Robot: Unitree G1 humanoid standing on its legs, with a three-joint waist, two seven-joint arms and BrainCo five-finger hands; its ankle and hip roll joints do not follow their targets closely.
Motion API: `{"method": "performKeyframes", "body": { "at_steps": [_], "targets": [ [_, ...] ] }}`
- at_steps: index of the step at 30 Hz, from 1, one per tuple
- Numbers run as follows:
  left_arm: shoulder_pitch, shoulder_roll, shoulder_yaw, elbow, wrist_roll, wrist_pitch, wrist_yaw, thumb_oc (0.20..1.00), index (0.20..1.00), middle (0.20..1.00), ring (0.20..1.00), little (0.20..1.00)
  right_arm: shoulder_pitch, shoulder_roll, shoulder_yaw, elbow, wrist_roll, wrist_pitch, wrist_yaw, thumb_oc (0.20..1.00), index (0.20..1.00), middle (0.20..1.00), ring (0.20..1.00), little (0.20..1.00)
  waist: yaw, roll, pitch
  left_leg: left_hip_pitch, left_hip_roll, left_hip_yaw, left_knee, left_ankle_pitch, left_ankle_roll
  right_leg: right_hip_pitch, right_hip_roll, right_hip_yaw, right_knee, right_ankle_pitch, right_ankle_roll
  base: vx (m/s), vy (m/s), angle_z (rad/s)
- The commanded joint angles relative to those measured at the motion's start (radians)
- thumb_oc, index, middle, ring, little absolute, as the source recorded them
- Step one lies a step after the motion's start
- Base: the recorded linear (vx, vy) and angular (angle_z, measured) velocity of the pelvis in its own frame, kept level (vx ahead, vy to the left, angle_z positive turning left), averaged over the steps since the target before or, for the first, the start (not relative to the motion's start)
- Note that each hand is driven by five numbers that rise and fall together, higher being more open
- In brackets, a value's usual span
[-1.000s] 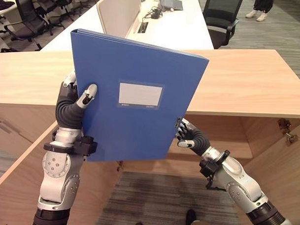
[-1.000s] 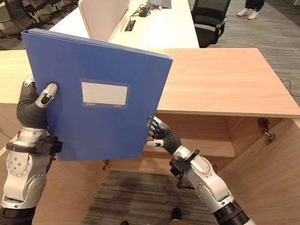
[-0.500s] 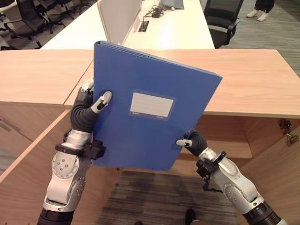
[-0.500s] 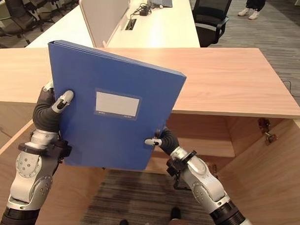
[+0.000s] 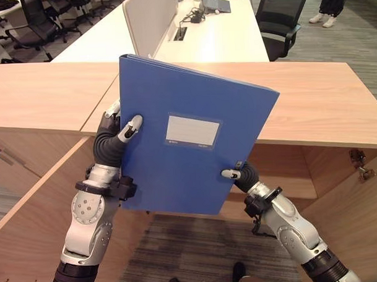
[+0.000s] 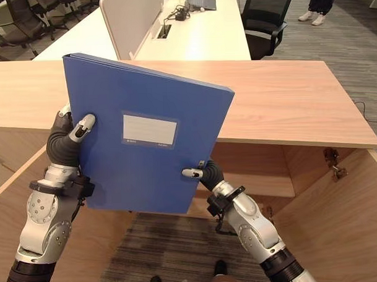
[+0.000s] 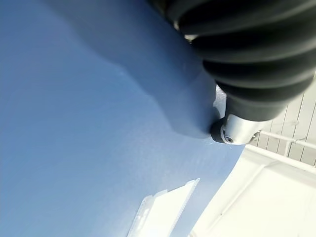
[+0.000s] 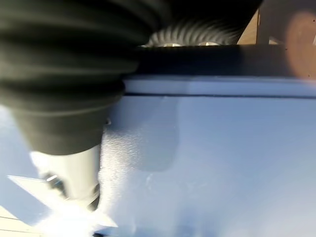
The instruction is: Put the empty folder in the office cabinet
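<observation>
Folder [image 5: 189,153] stood blue and nearly upright in the air before me, its labelled face toward me, tilted so that its top edge ran down to the right, held over the open cabinet [image 5: 288,168] below the wooden counter [image 5: 323,105]. At its left edge my left hand [image 5: 111,134] clamped it, thumb [image 5: 131,125] laid flat across the front cover and the fingers wrapped behind the spine. In the left wrist view the thumb tip pressed on the blue cover, with the white label [image 7: 163,210] just beyond it. At the lower right edge my right hand [image 5: 239,174] was just starting to close around the folder, thumb on the front face near the clasp, the other fingers hidden behind it. Beyond the counter stood a white desk [image 5: 222,34] with a divider [image 5: 148,15], and to its right a black chair [image 5: 282,17].
</observation>
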Motion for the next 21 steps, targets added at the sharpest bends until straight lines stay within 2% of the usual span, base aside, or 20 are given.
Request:
{"method": "performKeyframes", "body": {
  "at_steps": [1,13,14,15,16,17,19,21],
  "targets": [
    [-0.069,0.009,-0.040,-0.014,0.008,-0.047,0.003,0.200,0.200,0.200,0.200,0.200,-0.120,0.086,0.070,-0.052,0.034,-0.057,0.029,0.200,0.200,0.200,0.200,0.200,-0.007,-0.039,0.002,0.018,-0.023,-0.010,0.002,-0.052,0.008,0.105,-0.052,-0.010,0.029,-0.125,0.079,0.00,0.000,0.00],
    [-0.057,0.003,-0.029,0.002,0.018,-0.051,0.007,0.209,0.209,0.209,0.209,0.209,-0.117,0.071,0.069,-0.048,0.013,-0.053,0.034,0.200,0.200,0.200,0.200,0.200,-0.005,-0.040,0.003,0.015,-0.022,-0.011,0.002,-0.051,0.006,0.102,-0.049,-0.009,0.030,-0.127,0.079,0.00,0.000,0.00],
    [-0.052,0.003,-0.026,0.002,0.018,-0.051,0.007,0.388,0.388,0.388,0.388,0.388,-0.115,0.068,0.069,-0.049,0.010,-0.052,0.035,0.200,0.200,0.200,0.200,0.200,-0.005,-0.040,0.003,0.015,-0.022,-0.012,0.002,-0.051,0.006,0.102,-0.049,-0.008,0.031,-0.128,0.079,0.00,0.000,0.00],
    [-0.048,0.002,-0.024,0.002,0.018,-0.051,0.007,0.523,0.523,0.523,0.523,0.523,-0.113,0.067,0.067,-0.049,0.009,-0.051,0.035,0.200,0.200,0.200,0.200,0.200,-0.004,-0.040,0.003,0.015,-0.022,-0.012,0.002,-0.051,0.007,0.102,-0.049,-0.008,0.031,-0.128,0.079,0.00,0.000,0.00],
    [-0.033,-0.001,-0.016,0.007,0.018,-0.052,0.008,0.959,0.959,0.959,0.959,0.959,-0.108,0.063,0.063,-0.046,0.000,-0.051,0.035,0.200,0.200,0.200,0.200,0.200,-0.003,-0.041,0.003,0.014,-0.021,-0.012,0.002,-0.051,0.006,0.102,-0.049,-0.009,0.032,-0.128,0.079,0.00,0.000,0.00],
    [-0.020,-0.001,-0.004,0.010,0.022,-0.052,0.012,1.000,1.000,1.000,1.000,1.000,-0.104,0.058,0.058,-0.044,-0.015,-0.048,0.037,0.200,0.200,0.200,0.200,0.200,-0.001,-0.041,0.004,0.013,-0.021,-0.015,0.002,-0.051,0.007,0.102,-0.048,-0.010,0.032,-0.129,0.079,0.00,0.000,0.00],
    [0.006,0.002,0.015,0.029,0.025,-0.050,0.017,1.000,1.000,1.000,1.000,1.000,-0.099,0.044,0.050,-0.044,-0.051,-0.045,0.046,0.200,0.200,0.200,0.200,0.200,0.002,-0.041,0.005,0.011,-0.022,-0.016,0.002,-0.050,0.007,0.102,-0.048,-0.010,0.032,-0.129,0.079,0.00,0.000,0.00],
    [0.045,0.013,0.042,0.056,0.029,-0.044,0.006,1.000,1.000,1.000,1.000,1.000,-0.100,0.002,0.055,-0.027,-0.152,-0.028,0.067,0.200,0.200,0.200,0.200,0.200,0.008,-0.041,0.007,0.008,-0.023,-0.020,0.002,-0.049,0.008,0.099,-0.048,-0.011,0.034,-0.130,0.078,0.00,0.000,0.00]
  ]
}}
